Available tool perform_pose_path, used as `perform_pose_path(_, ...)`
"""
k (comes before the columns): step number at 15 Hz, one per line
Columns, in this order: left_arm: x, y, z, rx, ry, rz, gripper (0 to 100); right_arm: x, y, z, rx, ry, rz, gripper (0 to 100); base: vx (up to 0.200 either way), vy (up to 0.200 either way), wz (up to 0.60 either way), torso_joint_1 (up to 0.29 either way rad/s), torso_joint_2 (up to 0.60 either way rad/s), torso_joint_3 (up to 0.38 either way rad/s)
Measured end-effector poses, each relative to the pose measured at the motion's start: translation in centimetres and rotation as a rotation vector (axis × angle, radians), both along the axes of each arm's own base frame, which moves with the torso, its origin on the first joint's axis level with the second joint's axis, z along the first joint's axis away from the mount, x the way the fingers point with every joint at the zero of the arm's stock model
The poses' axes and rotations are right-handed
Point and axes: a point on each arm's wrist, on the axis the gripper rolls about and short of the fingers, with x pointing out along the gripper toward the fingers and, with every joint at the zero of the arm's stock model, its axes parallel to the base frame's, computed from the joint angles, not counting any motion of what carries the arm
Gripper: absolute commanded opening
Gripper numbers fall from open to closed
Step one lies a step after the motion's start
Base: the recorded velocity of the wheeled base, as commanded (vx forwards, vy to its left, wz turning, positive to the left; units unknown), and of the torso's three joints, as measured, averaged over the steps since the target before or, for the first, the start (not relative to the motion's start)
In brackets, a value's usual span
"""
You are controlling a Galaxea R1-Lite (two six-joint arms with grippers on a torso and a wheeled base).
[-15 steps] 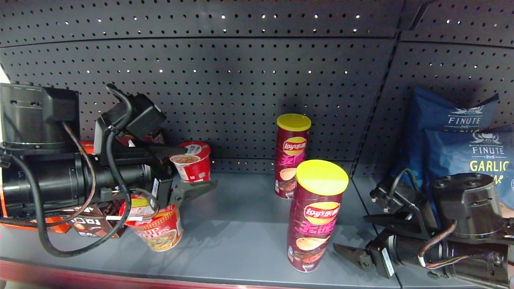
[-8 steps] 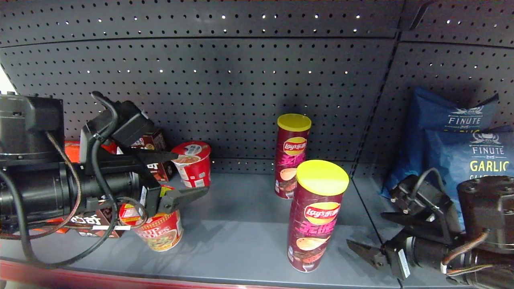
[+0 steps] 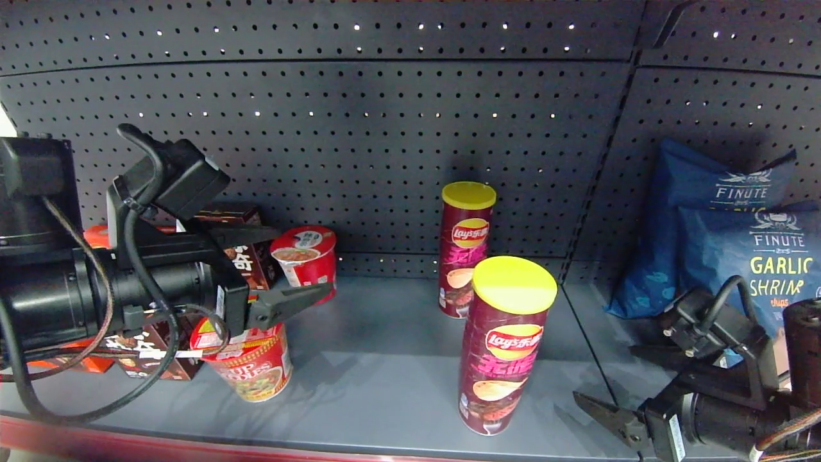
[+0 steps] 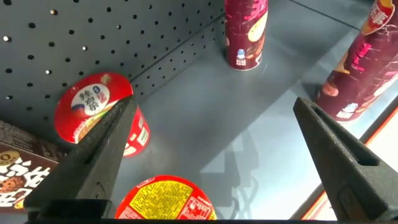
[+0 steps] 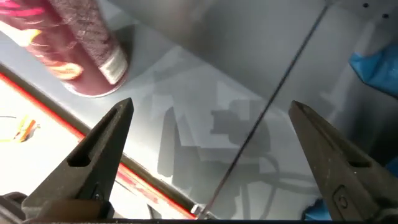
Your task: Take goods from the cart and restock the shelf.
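Now, in the head view, the right arm has drawn back from the grey metal shelf (image 3: 385,378) over the last second. The left tool (image 3: 304,260) has barely moved, and the right tool (image 3: 605,374) has sunk toward the right front corner. Each stands spread wide with nothing between its fingers. The tall maroon chip can with a yellow plastic lid (image 3: 503,346) stands upright near the shelf's front edge, apart from the right tool and to its left. A matching rear chip can (image 3: 466,247) stands behind it by the perforated back panel (image 3: 385,141). A squat red-and-yellow paper noodle cup (image 3: 253,366) sits just under the left tool's lower finger. A red noodle cup with a printed lid (image 3: 308,256) stands farther back, beside brown cardboard boxes (image 3: 247,260). Blue crinkled snack bags (image 3: 757,263) lean at the far right. The retreat suggests these goods are placed and the right arm is heading back to the cart.

In the left wrist view, the left tool (image 4: 214,106) gapes over bare shelf. The red noodle cup (image 4: 99,115) lies by one finger and the red-and-yellow paper noodle cup (image 4: 165,199) below, both outside the grip.

In the right wrist view, the right tool (image 5: 211,106) is likewise wide apart and empty. The front can's base (image 5: 81,50) is well off beyond one finger.
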Motion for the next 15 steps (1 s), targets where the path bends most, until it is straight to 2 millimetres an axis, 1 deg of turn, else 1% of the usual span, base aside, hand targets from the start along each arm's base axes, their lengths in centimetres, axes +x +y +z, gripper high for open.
perform_pose_path(7,0.0,0.1,-0.2,0.002,0.008,0.004,100,-0.1,-0.1,-0.1,-0.001,0.005,0.007,100,0.0,0.0,0.0,0.0,0.0,0.0)
perform_pose_path(9,0.0,0.1,-0.3,0.003,0.011,0.004,100,-0.1,-0.1,-0.1,0.012,0.013,0.035,100,0.0,0.0,0.0,0.0,0.0,0.0)
perform_pose_path(12,0.2,0.1,-0.4,0.005,0.015,0.006,100,0.5,-0.2,0.0,0.016,0.014,0.042,100,0.0,0.0,0.0,0.0,0.0,0.0)
perform_pose_path(15,0.3,0.0,-0.5,0.006,0.018,0.006,100,1.4,0.3,-0.2,-0.004,0.026,0.037,100,0.0,0.0,0.0,0.0,0.0,0.0)
